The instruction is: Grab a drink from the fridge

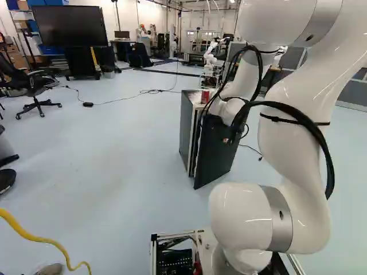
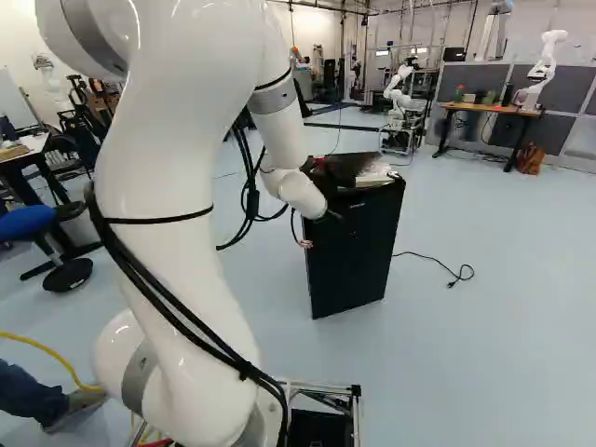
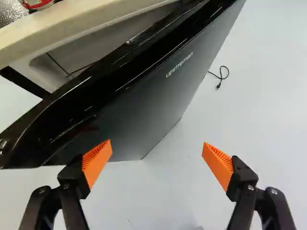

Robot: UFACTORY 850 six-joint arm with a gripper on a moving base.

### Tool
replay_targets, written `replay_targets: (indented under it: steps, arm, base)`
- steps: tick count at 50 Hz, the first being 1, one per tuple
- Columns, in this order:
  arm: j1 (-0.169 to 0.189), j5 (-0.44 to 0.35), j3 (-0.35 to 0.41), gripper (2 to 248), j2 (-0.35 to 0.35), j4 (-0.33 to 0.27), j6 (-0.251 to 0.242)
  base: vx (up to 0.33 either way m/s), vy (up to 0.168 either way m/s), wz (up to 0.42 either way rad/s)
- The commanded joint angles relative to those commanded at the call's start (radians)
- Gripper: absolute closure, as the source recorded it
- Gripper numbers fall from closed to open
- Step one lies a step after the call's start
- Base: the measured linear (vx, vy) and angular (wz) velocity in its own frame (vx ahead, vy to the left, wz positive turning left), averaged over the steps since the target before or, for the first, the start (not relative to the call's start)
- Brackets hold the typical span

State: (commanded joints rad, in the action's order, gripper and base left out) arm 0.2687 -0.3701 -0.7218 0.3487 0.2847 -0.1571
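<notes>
- Gripper (image 2: 319,231) is hanging with its fingers apart.
- Fridge door (image 3: 148,91) is standing ajar, just ahead of them.
- Red can (image 3: 37,4) is sitting on the fridge (image 3: 91,17), ahead of the gripper, beyond the door.

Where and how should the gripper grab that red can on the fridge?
Best around its sides, I'd say, coming from above with the orange pads on opposite sides: the red can is round and stands upright on the fridge.
</notes>
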Motion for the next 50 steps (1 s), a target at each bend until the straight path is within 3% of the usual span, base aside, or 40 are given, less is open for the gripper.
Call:
replay_targets:
  steps: [15, 33, 50]
  arm:
    - [-0.002, -0.071, -0.023, 3, 0.051, -0.018, 0.0]
    - [-0.01, -0.15, -0.03, 3, 0.061, -0.039, 0.0]
    - [-0.022, -0.169, -0.034, 3, 0.064, -0.043, 0.0]
  base:
    - [0.0, 0.0, 0.0]
    - [0.0, 0.0, 0.0]
    - [0.0, 0.0, 0.0]
